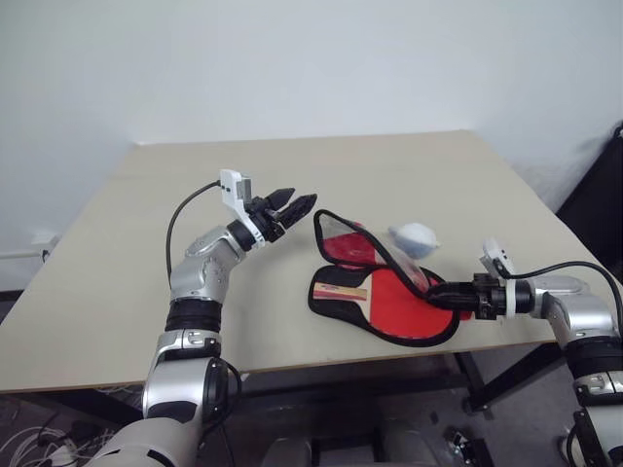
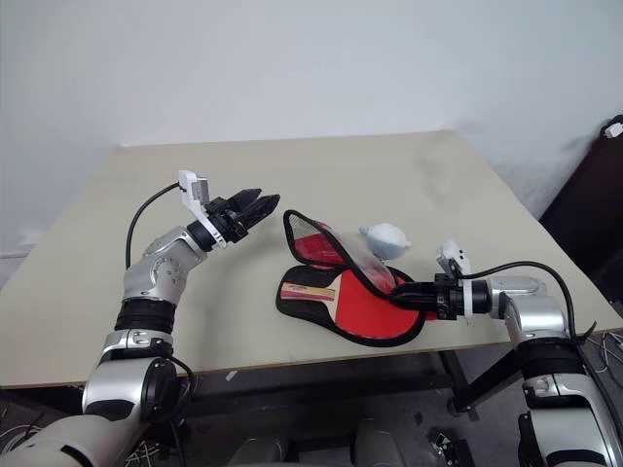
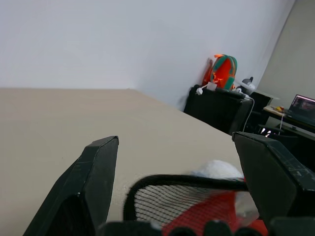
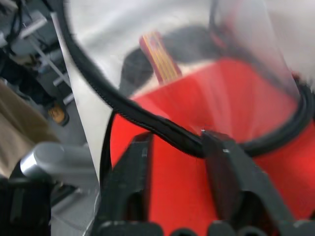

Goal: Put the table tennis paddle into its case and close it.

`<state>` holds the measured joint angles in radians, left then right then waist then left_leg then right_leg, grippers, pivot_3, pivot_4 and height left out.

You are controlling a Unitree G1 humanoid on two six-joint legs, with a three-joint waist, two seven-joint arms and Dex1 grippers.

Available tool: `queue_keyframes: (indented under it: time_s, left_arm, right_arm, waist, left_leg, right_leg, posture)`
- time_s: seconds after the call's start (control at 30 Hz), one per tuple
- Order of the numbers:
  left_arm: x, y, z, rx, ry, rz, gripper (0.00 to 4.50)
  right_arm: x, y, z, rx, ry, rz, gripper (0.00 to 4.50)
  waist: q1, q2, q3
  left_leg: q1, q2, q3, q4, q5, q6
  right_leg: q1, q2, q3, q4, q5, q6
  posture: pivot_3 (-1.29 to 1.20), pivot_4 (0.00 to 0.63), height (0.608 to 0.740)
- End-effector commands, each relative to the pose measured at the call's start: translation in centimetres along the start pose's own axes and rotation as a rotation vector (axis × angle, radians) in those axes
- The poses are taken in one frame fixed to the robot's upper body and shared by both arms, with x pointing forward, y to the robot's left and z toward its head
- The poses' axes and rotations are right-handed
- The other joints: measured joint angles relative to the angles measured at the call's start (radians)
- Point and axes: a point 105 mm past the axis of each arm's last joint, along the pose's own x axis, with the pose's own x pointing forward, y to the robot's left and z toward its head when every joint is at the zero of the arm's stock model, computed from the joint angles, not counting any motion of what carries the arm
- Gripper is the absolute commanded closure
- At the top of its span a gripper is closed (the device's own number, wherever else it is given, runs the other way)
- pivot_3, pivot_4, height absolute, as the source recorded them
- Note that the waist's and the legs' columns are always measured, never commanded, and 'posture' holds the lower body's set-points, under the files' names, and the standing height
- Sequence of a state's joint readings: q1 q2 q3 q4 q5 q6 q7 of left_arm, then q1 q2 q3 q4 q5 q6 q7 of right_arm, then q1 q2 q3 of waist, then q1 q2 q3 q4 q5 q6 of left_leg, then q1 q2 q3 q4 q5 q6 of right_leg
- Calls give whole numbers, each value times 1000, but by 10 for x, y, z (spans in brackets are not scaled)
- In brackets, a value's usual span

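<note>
A wide, light beige rectangular wooden table (image 1: 409,165) stands against a plain white wall (image 1: 292,58). A small grey-blue and white rounded lump (image 1: 415,235) rests on the tabletop toward the right side. Across the room, an orange and green backpack (image 3: 222,71) sits atop a black cabinet (image 3: 219,108), with an open laptop (image 3: 302,105) farther right.
</note>
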<state>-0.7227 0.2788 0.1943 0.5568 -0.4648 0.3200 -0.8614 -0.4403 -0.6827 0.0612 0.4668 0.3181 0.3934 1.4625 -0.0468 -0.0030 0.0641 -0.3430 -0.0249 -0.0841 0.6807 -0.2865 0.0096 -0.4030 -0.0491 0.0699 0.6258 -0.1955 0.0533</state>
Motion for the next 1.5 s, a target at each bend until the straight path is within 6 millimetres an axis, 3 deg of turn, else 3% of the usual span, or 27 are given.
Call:
queue_keyframes:
  time_s: [0.03, 0.23, 0.57, 0.73, 1.0, 1.2, 1.4, 1.5]
  left_arm:
    - [8, -9, 16, 50, -31, -42, 583]
    - [10, -12, 14, 48, -24, -54, 583]
    - [14, -19, 10, 76, 13, -95, 583]
    - [16, -24, -1, 82, 47, -117, 583]
    - [17, -34, -24, 119, 155, -172, 583]
    - [16, -45, -42, 156, 230, -236, 583]
    - [11, -57, -61, 233, 316, -315, 583]
    - [5, -62, -73, 306, 369, -355, 583]
  right_arm:
    - [-6, 0, 4, -21, 5, -5, 1660]
    - [-11, -1, -6, -34, 52, -17, 139]
    - [-22, -10, -18, -71, 101, -77, 64]
    - [-26, -7, -19, -18, 21, -65, 64]
    - [-33, -3, 9, 66, -199, -48, 64]
    - [-33, -9, 45, 77, -379, -76, 64]
    - [-17, -31, 89, 26, -477, -239, 64]
    - [-10, -37, 100, 7, -498, -298, 64]
  waist:
    - [-1, 0, 0]
    - [0, 0, 0]
    - [0, 0, 0]
    - [1, -1, 0]
    - [-3, -1, 0]
    - [-3, 0, 0]
    - [-3, 0, 0]
    - [-1, 0, 0]
  left_leg:
    - [0, 0, 0, 0, 0, 0]
    - [0, 0, 0, 1, 0, 0]
    - [1, 0, 0, 1, 0, 0]
    - [1, 0, 0, 4, 0, 0]
    - [2, 0, 0, 4, 0, 0]
    - [2, 0, 0, 4, 0, 0]
    - [1, 0, 0, 3, 0, 0]
    - [1, 0, 0, 2, 0, 0]
  right_leg:
    - [0, 0, 0, 0, 0, 0]
    - [1, 0, 0, 0, 0, 0]
    - [2, 0, 0, -1, 0, 0]
    - [5, 0, -1, -1, 1, 2]
    - [5, 0, 0, -2, 2, 2]
    - [5, 0, 0, -1, 2, 2]
    - [4, 0, 0, -1, 2, 2]
    - [2, 0, 1, -1, 2, 2]
  posture:
    - [0, 0, 740]
    - [0, 0, 740]
    - [0, 0, 740]
    - [0, 0, 740]
    - [0, 0, 740]
    - [0, 0, 740]
    - [0, 0, 740]
    - [0, 0, 740]
